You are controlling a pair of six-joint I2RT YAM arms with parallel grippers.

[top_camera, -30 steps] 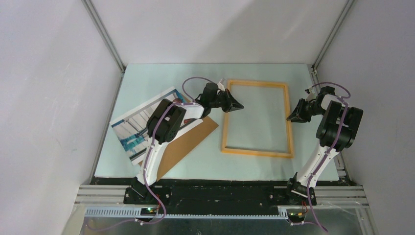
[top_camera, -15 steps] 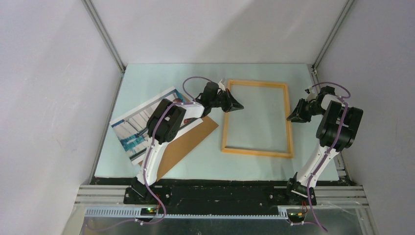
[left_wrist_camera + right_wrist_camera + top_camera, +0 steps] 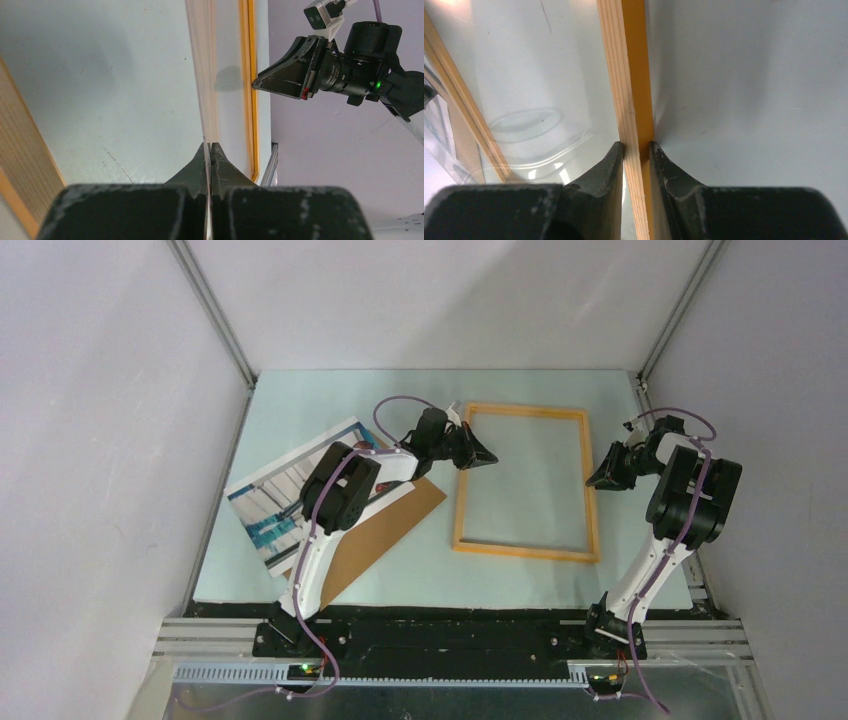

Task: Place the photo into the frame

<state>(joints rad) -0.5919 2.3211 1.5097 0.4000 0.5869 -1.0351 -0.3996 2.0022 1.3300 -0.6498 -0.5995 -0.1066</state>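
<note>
— Fingers?
— Right fingers (image 3: pixel 605 165) grasp the frame (image 3: pixel 525 551) at its 3 o'clock rail; left fingers (image 3: pixel 192 172) are clenched on the edge of a clear sheet.
— The photo (image 3: pixel 268 502)?
— On the desk (image 3: pixel 300 400), overlapping the brown backing board (image 3: pixel 385 525), at 8 o'clock from the left fingers, long axis 8-to-2; left arm is nearer

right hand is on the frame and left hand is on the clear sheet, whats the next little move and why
Probably keep the left hand shut and lift the clear sheet away from the frame. The left hand is pinched on the sheet and the right hand on the frame, on its right rail, while the photo lies outside it on the left by the brown board. The left arm is nearer; the right hand can steady the frame.
</note>
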